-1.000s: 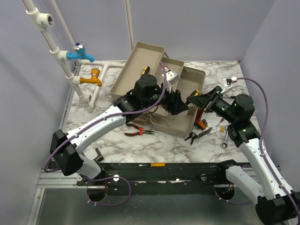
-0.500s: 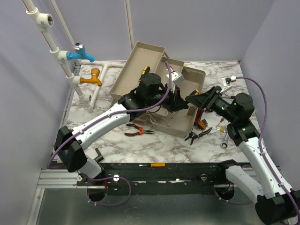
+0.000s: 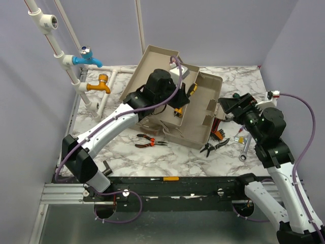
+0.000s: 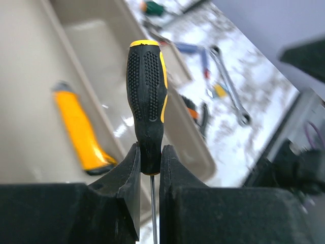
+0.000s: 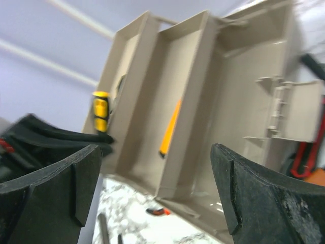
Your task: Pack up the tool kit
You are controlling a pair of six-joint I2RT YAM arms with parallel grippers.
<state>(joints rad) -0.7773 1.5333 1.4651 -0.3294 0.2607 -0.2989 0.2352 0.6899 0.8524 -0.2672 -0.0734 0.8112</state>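
Observation:
The beige toolbox (image 3: 200,122) lies open in the middle of the table with its trays (image 3: 147,66) folded out. Above the trays, my left gripper (image 3: 184,99) (image 4: 149,150) is shut on the base of a screwdriver's black-and-yellow handle (image 4: 147,86) (image 5: 100,113); the thin shaft runs back between the jaws. A yellow tool (image 4: 81,129) (image 5: 170,127) lies in a tray (image 4: 96,46). My right gripper (image 3: 226,105) (image 5: 155,188) is open and holds nothing, at the box's right edge (image 5: 264,91).
Loose tools on the marble: red-handled pliers (image 3: 150,142), black pliers (image 3: 214,147), orange-tipped bits (image 3: 218,133), a wrench (image 3: 245,150). A yellow screwdriver (image 3: 170,178) rests on the front rail. White pipes with a blue tap (image 3: 86,59) and an orange tap (image 3: 99,85) stand at the back left.
The left gripper shut on the screwdriver, then drew back left over the trays with it. The right gripper opened and pulled away to the right.

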